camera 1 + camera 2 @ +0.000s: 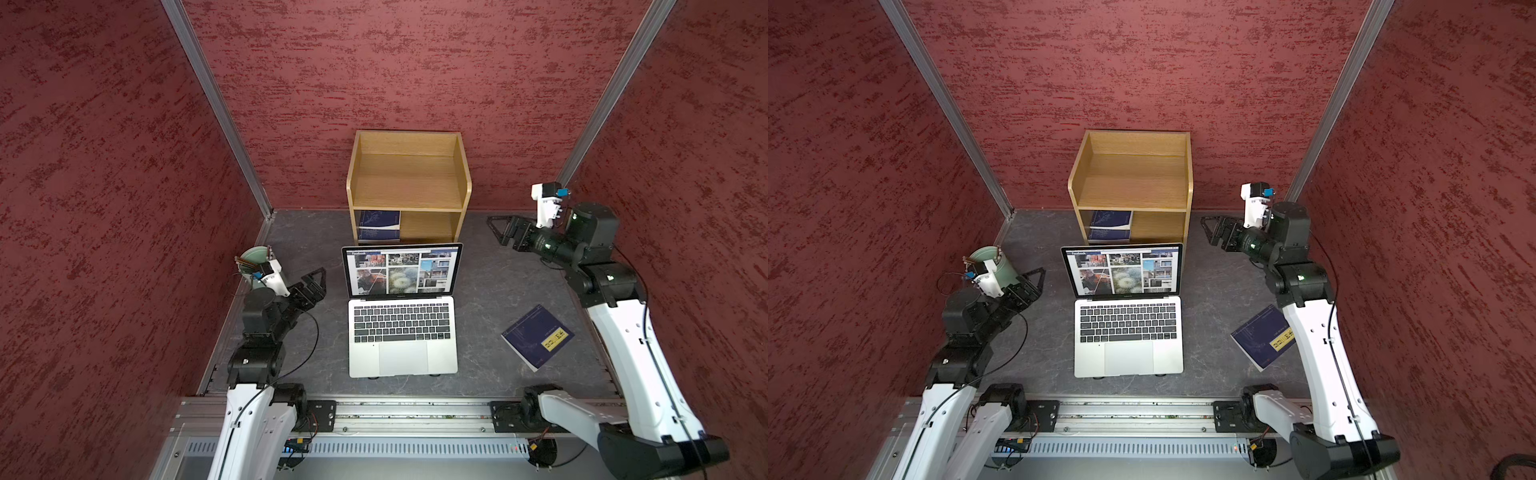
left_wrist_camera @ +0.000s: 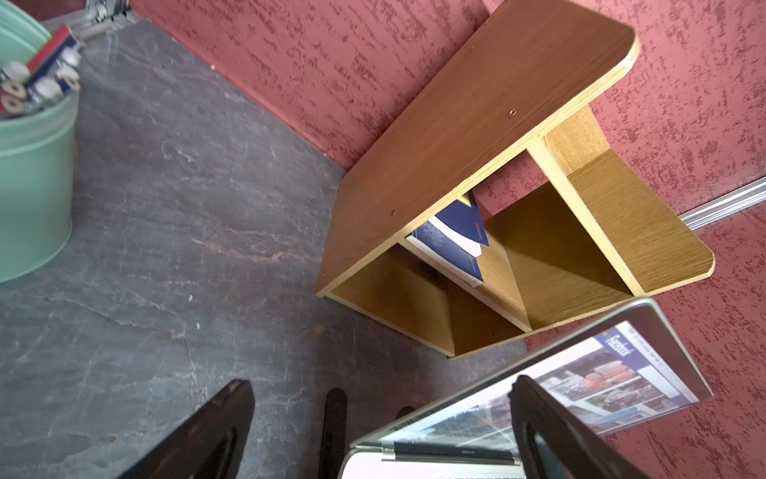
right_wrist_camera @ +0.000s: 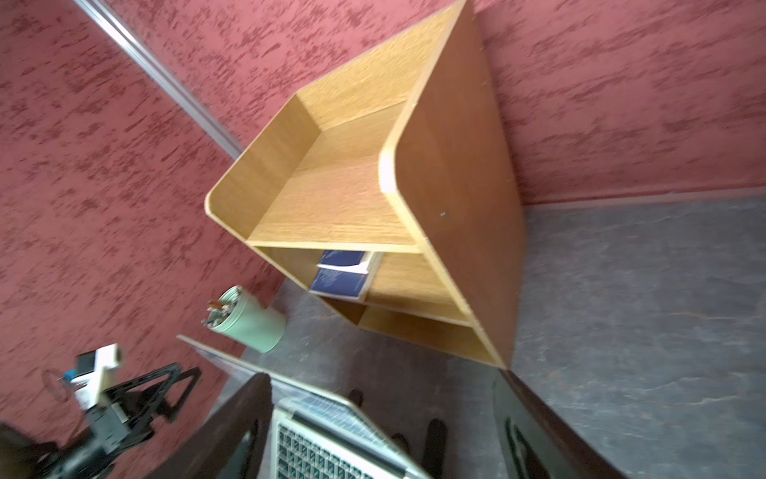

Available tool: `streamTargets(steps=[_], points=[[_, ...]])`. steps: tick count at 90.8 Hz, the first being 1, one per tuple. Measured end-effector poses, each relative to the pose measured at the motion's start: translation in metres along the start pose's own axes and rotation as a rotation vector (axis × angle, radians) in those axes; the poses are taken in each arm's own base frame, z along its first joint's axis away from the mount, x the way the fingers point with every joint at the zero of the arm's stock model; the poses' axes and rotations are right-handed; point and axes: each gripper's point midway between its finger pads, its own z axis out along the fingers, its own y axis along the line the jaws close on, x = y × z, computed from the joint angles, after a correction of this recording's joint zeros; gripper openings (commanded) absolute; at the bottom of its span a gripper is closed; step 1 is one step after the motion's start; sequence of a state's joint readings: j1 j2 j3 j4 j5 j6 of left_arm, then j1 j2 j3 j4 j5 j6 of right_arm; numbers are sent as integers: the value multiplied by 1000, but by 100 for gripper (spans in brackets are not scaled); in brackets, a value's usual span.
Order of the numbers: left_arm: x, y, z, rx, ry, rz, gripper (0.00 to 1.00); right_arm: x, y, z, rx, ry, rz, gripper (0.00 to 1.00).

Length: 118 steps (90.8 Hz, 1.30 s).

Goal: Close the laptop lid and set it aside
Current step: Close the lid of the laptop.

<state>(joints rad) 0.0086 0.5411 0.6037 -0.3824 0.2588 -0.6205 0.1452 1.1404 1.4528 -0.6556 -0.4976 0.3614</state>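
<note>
The silver-grey laptop (image 1: 402, 332) (image 1: 1128, 332) stands open in the middle of the dark table. Its lid (image 1: 402, 270) (image 1: 1123, 270) is upright with the screen lit. My left gripper (image 1: 316, 281) (image 1: 1036, 280) hovers just left of the lid, open and holding nothing. In the left wrist view the lid (image 2: 601, 365) shows at a slant beside the open left gripper (image 2: 379, 398). My right gripper (image 1: 495, 228) (image 1: 1206, 228) hangs at the back right, clear of the laptop, open and empty. The right wrist view has the keyboard (image 3: 323, 443) below the right gripper (image 3: 379, 394).
A wooden shelf (image 1: 409, 183) stands right behind the lid, with dark blue books (image 1: 379, 226) in its lower left compartment. Another blue book (image 1: 538, 336) lies on the table at the right. A green cup of pens (image 1: 992, 259) sits at the far left. Red walls enclose three sides.
</note>
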Motion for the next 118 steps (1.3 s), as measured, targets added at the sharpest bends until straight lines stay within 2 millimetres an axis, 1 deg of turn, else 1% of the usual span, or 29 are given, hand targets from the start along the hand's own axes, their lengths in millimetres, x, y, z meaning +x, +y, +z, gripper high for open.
streamTargets(steps=[11, 21, 28, 39, 48, 55, 65, 71, 80, 87, 99, 110, 118], points=[[5, 1, -1, -8, 26, -7, 100, 14, 27, 8, -43, 107, 8, 75], [9, 1, -2, -13, 42, -10, 100, 28, 46, 16, -49, 191, -3, 75], [12, 2, -2, -19, 55, -12, 100, 36, 53, 26, -43, 238, -18, 75], [16, 1, -1, -13, 74, -15, 100, 45, 60, 46, -27, 298, -56, 74], [23, -6, 0, 12, 102, -11, 100, 48, 66, 62, -27, 329, -91, 73], [29, -13, -2, 44, 124, -4, 100, 46, 72, 73, -39, 341, -120, 72], [45, -23, -5, 93, 162, 6, 100, 44, 82, 90, -58, 362, -175, 71], [56, -27, -6, 116, 188, 10, 100, 46, 90, 98, -75, 381, -208, 68], [75, -29, -5, 131, 236, 13, 100, 54, 97, 111, -91, 421, -243, 64], [92, -30, -4, 139, 281, 17, 100, 63, 98, 118, -96, 456, -258, 63], [113, -27, -3, 134, 331, 29, 100, 79, 101, 124, -107, 509, -268, 63], [126, -24, -1, 126, 354, 36, 100, 85, 103, 122, -115, 530, -271, 63], [135, -15, 1, 104, 368, 29, 100, 89, 108, 121, -127, 542, -275, 63]])
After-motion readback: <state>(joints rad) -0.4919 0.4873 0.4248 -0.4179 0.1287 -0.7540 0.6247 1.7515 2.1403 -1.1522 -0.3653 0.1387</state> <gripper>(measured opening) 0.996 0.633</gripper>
